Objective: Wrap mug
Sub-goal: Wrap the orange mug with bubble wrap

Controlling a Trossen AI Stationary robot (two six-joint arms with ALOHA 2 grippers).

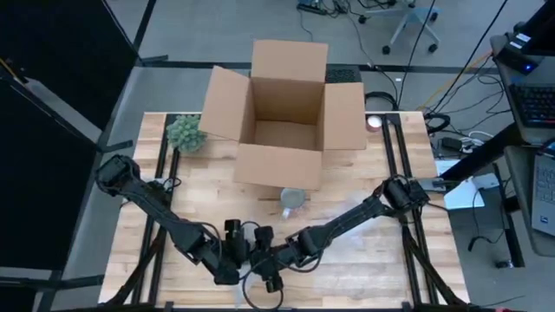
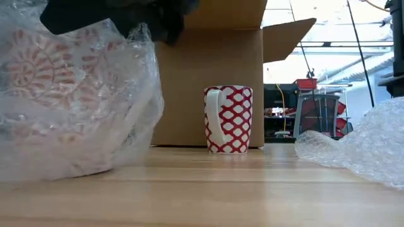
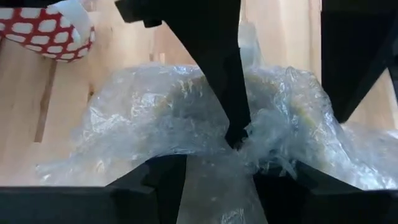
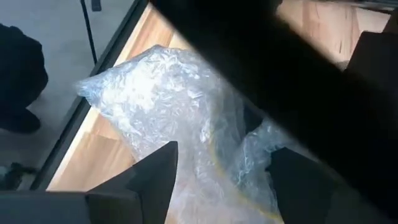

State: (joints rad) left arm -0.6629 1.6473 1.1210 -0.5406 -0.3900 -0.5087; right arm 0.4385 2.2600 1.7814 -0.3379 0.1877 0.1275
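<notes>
Both claws meet at the counter's near edge: left claw (image 1: 232,260) & right claw (image 1: 276,270), each clamped on the bubble wrap (image 3: 186,118) round a patterned mug (image 2: 57,88). Second red mug (image 2: 228,119) stands by the box (image 1: 282,108). Pull the wrap snug, keep the folds overlapped, don't tip it.

No words, numbers or signs could be read anywhere. The cardboard box (image 2: 208,82) was plain brown with nothing printed on it. The mug (image 2: 228,120) only had a red and white pattern, no letters.
</notes>
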